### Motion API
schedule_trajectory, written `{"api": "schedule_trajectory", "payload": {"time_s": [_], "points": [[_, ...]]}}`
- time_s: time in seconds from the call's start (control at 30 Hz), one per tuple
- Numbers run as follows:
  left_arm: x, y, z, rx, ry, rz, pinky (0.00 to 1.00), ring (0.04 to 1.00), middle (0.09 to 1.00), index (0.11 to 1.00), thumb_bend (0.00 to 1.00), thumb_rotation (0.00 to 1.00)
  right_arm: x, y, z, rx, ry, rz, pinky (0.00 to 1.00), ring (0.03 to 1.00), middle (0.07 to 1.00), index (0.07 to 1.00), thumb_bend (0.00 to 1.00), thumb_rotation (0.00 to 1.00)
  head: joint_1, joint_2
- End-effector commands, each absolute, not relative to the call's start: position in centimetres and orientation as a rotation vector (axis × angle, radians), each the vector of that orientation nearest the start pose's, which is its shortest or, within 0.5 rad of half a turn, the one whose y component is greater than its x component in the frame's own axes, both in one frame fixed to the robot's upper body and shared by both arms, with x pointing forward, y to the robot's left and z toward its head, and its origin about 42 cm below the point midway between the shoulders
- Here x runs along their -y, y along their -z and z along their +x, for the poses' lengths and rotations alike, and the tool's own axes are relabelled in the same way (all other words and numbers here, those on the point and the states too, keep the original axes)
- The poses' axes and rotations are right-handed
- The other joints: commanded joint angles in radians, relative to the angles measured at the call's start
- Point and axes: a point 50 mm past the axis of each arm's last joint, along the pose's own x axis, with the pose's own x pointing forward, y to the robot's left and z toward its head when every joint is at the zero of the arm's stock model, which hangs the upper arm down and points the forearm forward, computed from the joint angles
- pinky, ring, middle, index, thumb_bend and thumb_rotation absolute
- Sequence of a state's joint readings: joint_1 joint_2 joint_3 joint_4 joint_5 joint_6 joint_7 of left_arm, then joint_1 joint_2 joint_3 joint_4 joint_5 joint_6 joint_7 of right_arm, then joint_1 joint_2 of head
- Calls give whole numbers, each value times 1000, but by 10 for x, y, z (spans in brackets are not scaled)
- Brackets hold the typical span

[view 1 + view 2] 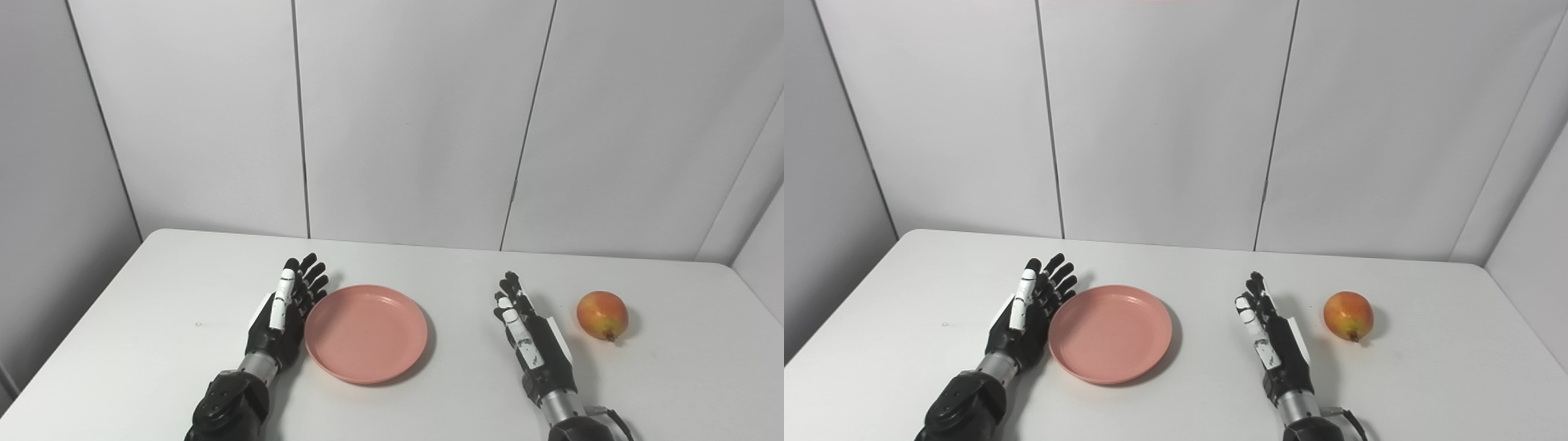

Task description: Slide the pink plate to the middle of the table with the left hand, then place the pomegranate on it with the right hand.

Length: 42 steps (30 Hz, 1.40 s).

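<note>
Plate (pixel 365 332): left of centre on tabletop (pixel 153 318), empty; left robot hand (pixel 285 318) spread, edge-on against its left rim; push rightward low and level; pomegranate (pixel 602 315) far right; right robot hand (pixel 530 337) spread, idle.

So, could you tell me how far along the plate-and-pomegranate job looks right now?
The round pink plate lies near the white table's middle, so the slide looks largely done. The left hand stands open, edge-on against its left rim. The red-yellow pomegranate lies untouched beyond the open, empty right hand; placing it remains.
</note>
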State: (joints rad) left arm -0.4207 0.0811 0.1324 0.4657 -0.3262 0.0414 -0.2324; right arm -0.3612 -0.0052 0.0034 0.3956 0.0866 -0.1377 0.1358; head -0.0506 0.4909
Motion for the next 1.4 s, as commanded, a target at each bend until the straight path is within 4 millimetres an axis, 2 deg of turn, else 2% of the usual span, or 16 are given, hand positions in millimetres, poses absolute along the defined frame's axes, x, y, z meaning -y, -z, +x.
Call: {"api": "schedule_trajectory", "payload": {"time_s": [0.0, 0.23, 0.57, 0.9, 1.37], "points": [[-232, -115, 417, -52, 178, -290, 963, 962, 963, 953, 573, 1000, 164, -114, 395, 116, -218, 76, 973, 976, 1000, 1000, 532, 809, -15, 5], [-230, -111, 412, -44, 204, -274, 978, 978, 978, 971, 583, 1000, 158, -113, 396, 113, -212, 41, 953, 957, 979, 983, 600, 837, -54, 11], [-211, -107, 398, -49, 247, -264, 954, 962, 960, 959, 565, 1000, 153, -115, 395, 116, -218, 6, 925, 949, 970, 983, 608, 869, -93, 22], [-196, -103, 391, -43, 274, -273, 973, 974, 978, 983, 570, 1000, 155, -114, 395, 108, -222, 15, 933, 952, 973, 987, 636, 860, -81, 28], [-193, -99, 391, -28, 316, -284, 967, 977, 983, 978, 554, 1000, 157, -117, 394, 116, -210, 26, 937, 939, 960, 972, 614, 832, -59, 29]]}}
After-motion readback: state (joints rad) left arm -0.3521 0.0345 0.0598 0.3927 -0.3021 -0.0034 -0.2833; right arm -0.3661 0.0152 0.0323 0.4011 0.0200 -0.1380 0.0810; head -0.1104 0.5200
